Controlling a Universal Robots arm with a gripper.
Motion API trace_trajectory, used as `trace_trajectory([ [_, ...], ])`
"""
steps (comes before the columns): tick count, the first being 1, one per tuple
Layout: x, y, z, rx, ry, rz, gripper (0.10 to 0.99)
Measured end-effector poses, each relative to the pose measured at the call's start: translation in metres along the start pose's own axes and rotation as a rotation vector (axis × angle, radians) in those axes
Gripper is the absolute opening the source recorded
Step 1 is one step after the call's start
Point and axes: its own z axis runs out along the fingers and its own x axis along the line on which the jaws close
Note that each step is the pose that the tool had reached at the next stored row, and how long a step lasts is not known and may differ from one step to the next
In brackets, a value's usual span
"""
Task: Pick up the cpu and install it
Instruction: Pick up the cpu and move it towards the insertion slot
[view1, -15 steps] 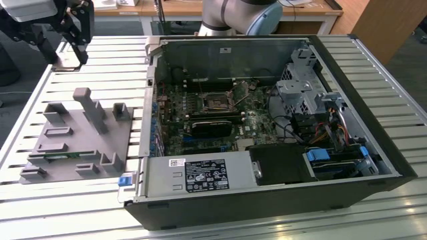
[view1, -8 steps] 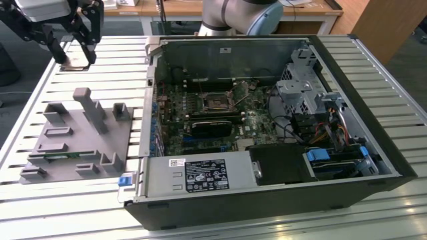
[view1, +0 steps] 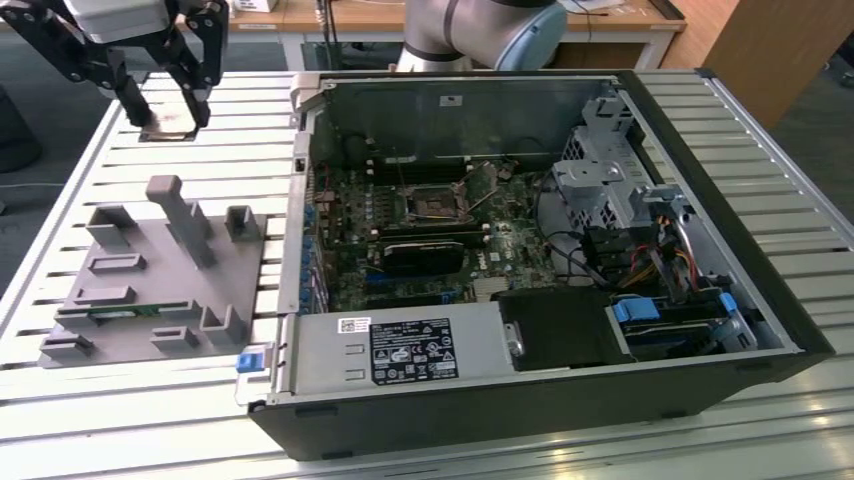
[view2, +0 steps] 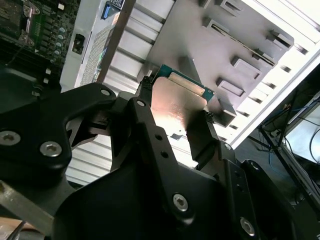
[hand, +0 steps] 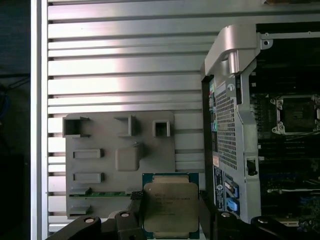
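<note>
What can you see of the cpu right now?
The cpu is a thin square chip: a silver-grey metal lid with faint print on a green board whose rim shows around it. It is level, lid up, clamped at two opposite edges by the gripper's black fingers. In the exterior view it is over the table's far corner on that view's left, outside the case. Nothing else visibly touches it.

cpu (hand: 170, 209): square, silver-grey metal lid on a green board. Gripped at two opposite edges by the hand (view1: 171, 122); lid up, level, raised over the slatted surface (hand: 125, 65).
</note>
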Motion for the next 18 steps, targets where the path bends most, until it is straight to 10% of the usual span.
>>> trace_trajectory([
  [18,-0.0349,0.0027,-0.0003,0.0,0.0,0.0,0.529],
])
